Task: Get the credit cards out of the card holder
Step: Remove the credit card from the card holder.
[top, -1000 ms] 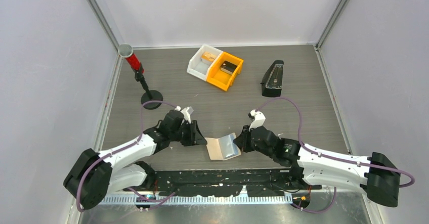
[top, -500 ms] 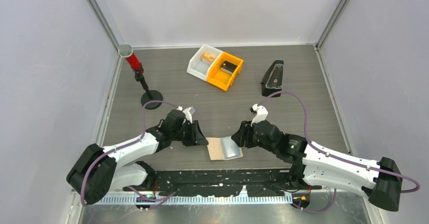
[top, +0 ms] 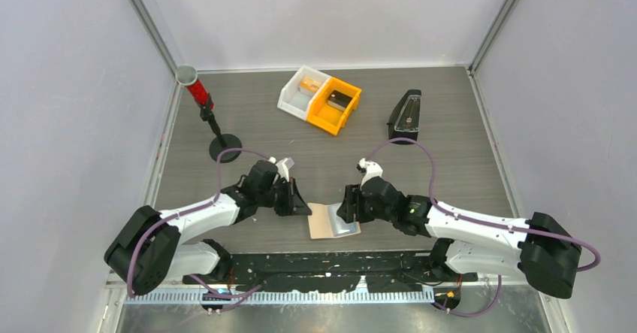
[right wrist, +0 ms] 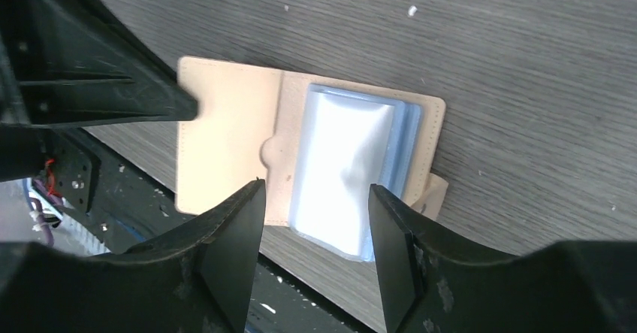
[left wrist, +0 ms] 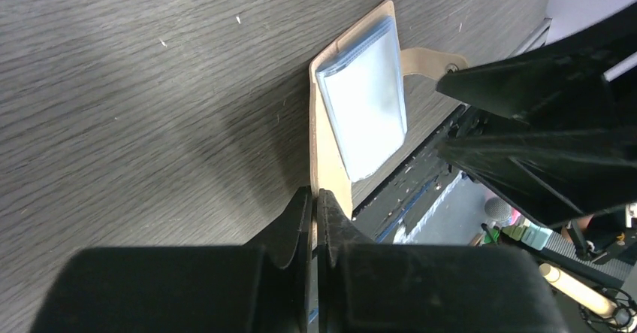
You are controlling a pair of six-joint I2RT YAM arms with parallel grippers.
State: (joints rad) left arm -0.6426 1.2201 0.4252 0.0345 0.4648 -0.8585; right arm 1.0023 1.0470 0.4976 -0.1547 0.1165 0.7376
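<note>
Top external view shows the holder (top: 321, 222) lying opened flat on the tabletop (top: 451, 152), close to its near edge and between the two arms. The cards (top: 344, 219) sit as a pale blue and silvery stack in the pocket on its right half. No card lies loose on the tabletop, so I judge nothing has been taken out yet and the whole removal is left to do. The left claw (left wrist: 314, 198) is closed, pinching the tan left edge of the holder between its fingertips, which looks like a hold to keep it from sliding. The right claw (right wrist: 314, 209) stands spread wide, one finger on either side of the stack and gripping nothing. I cannot tell whether its tips touch the holder. The setup seems finished, with the holder open and pinned. Every card must now be slid from the pocket and laid aside.
</note>
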